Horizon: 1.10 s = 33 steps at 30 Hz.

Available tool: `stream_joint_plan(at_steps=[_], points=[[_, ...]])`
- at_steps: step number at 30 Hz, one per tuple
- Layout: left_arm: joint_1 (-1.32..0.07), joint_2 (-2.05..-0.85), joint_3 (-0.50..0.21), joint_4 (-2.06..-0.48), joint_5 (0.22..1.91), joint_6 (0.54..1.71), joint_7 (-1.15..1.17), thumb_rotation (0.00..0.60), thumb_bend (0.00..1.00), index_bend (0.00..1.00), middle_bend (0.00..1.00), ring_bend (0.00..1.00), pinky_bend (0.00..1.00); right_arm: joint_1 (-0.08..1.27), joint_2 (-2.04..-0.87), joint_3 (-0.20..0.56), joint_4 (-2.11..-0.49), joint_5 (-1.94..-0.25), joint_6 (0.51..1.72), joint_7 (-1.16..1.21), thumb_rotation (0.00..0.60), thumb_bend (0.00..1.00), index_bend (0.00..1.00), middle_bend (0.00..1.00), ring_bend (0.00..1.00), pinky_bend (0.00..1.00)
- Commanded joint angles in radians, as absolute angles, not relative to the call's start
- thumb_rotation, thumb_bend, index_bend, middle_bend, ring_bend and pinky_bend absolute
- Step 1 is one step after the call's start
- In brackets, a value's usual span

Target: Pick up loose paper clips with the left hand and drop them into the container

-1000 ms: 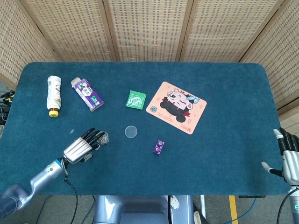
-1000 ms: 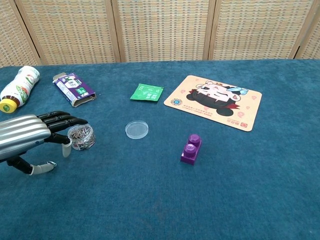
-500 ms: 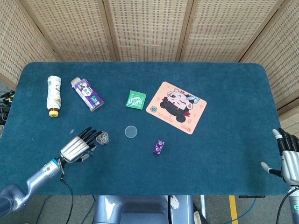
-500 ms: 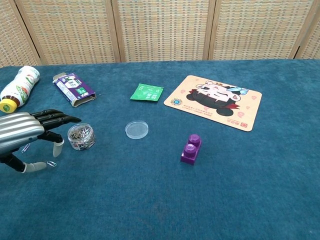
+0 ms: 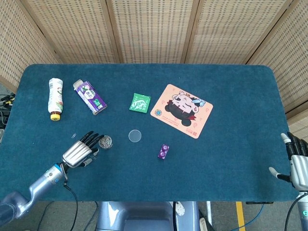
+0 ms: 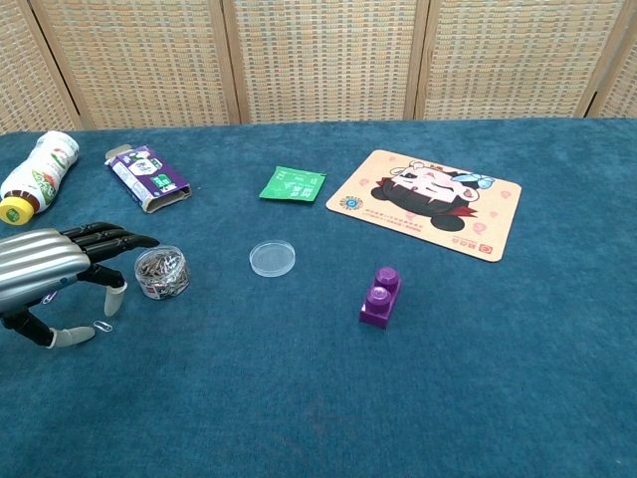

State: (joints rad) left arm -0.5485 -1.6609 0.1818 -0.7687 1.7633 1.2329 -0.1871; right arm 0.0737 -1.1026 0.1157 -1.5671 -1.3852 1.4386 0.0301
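Note:
The small clear container (image 6: 161,272) (image 5: 105,142), holding several paper clips, stands on the blue table at the front left. My left hand (image 6: 55,269) (image 5: 79,151) hovers just left of it, fingers spread and empty, fingertips close to its rim. A loose paper clip (image 6: 103,326) lies on the cloth between the thumb and the fingers, and I cannot tell whether the hand touches it. Another loose clip (image 5: 73,135) lies farther back beside the hand. My right hand (image 5: 297,163) hangs open at the table's right front corner, seen only in the head view.
A clear round lid (image 6: 272,259) lies right of the container, and a purple brick (image 6: 380,295) lies farther right. A bottle (image 6: 35,171) and a purple carton (image 6: 147,178) lie at the back left. A green sachet (image 6: 293,184) and a cartoon mat (image 6: 428,202) sit mid-table.
My left hand has drawn back to the left. The loose clip by the thumb stays on the cloth. The right hand is still.

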Motion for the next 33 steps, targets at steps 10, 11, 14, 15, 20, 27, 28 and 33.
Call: stream_joint_plan(at_steps=[10, 11, 14, 15, 20, 27, 28, 33], points=[[-0.549, -1.678, 0.185, -0.751, 1.763, 1.22, -0.197, 0.6, 0.34, 0.55, 0.0, 0.0, 0.0, 0.074, -1.103, 0.115, -1.568, -1.384, 1.438, 0.027, 0.6, 0.0, 0.02, 0.0, 0.0, 0.0], [-0.548, -1.678, 0.185, -0.75, 1.762, 1.219, -0.198, 0.6, 0.36, 0.56, 0.0, 0.0, 0.0, 0.074, -1.103, 0.116, -1.568, -1.384, 1.438, 0.028, 0.6, 0.0, 0.02, 0.0, 0.0, 0.0], [-0.546, -1.68, 0.187, -0.744, 1.761, 1.215, -0.203, 0.6, 0.39, 0.58, 0.0, 0.0, 0.0, 0.074, -1.103, 0.115, -1.567, -1.385, 1.437, 0.03, 0.6, 0.0, 0.02, 0.0, 0.0, 0.0], [-0.546, -1.68, 0.188, -0.742, 1.761, 1.215, -0.204, 0.6, 0.4, 0.59, 0.0, 0.0, 0.0, 0.074, -1.103, 0.115, -1.567, -1.385, 1.438, 0.03, 0.6, 0.0, 0.02, 0.0, 0.0, 0.0], [-0.546, -1.681, 0.189, -0.738, 1.763, 1.217, -0.209, 0.6, 0.42, 0.61, 0.0, 0.0, 0.0, 0.073, -1.102, 0.115, -1.568, -1.386, 1.439, 0.03, 0.6, 0.0, 0.02, 0.0, 0.0, 0.0], [-0.548, -1.684, 0.186, -0.734, 1.762, 1.217, -0.21, 0.6, 0.43, 0.62, 0.0, 0.0, 0.0, 0.074, -1.102, 0.115, -1.568, -1.384, 1.437, 0.03, 0.6, 0.0, 0.02, 0.0, 0.0, 0.0], [-0.549, -1.685, 0.185, -0.733, 1.762, 1.218, -0.21, 0.6, 0.43, 0.62, 0.0, 0.0, 0.0, 0.074, -1.102, 0.115, -1.568, -1.385, 1.437, 0.03, 0.6, 0.0, 0.02, 0.0, 0.0, 0.0], [-0.554, -1.689, 0.179, -0.726, 1.762, 1.225, -0.208, 0.6, 0.48, 0.65, 0.0, 0.0, 0.0, 0.074, -1.102, 0.115, -1.568, -1.385, 1.437, 0.03, 0.6, 0.0, 0.02, 0.0, 0.0, 0.0]])
